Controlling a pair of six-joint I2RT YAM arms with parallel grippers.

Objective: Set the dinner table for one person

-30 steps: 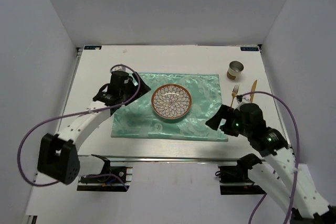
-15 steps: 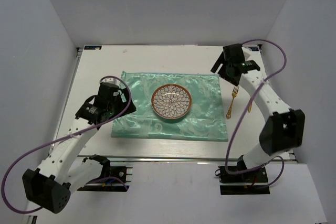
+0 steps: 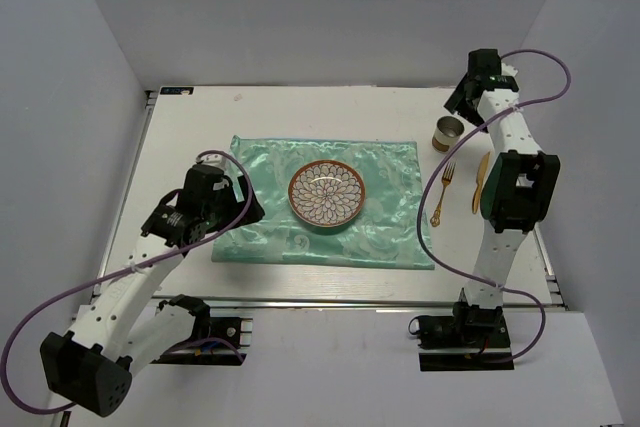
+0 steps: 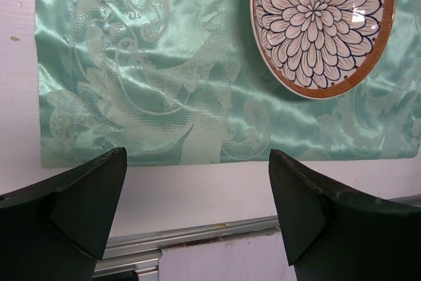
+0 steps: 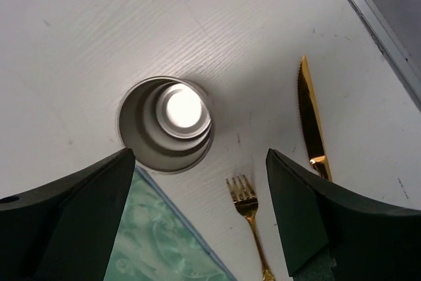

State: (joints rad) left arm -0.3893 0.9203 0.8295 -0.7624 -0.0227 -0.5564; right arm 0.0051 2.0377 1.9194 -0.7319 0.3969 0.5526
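Observation:
The white dinner table (image 3: pixel 190 137) carries a mint-green cloth (image 3: pixel 385 227) with a flower-patterned plate (image 3: pixel 327 193) at its middle. A metal cup (image 3: pixel 448 132) stands off the cloth's far right corner. A gold fork (image 3: pixel 443 192) and a gold knife (image 3: pixel 481 182) lie side by side right of the cloth. My left gripper (image 3: pixel 248 211) hovers open over the cloth's near left part, holding nothing; its view shows the plate (image 4: pixel 322 27) and the cloth (image 4: pixel 131 83). My right gripper (image 3: pixel 459 100) hangs open and empty above the cup (image 5: pixel 166 125), with the fork (image 5: pixel 247 202) and knife (image 5: pixel 312 123) below it.
The aluminium rail (image 4: pixel 197 231) runs along the table's near edge, just past the cloth's front hem. White walls enclose the table on the left, back and right. The right arm's cable (image 3: pixel 440 197) loops over the fork area.
My right arm has swung from the near right side up to the back right, over the cup. My left arm has drawn back from the cloth's far left corner toward its near left.

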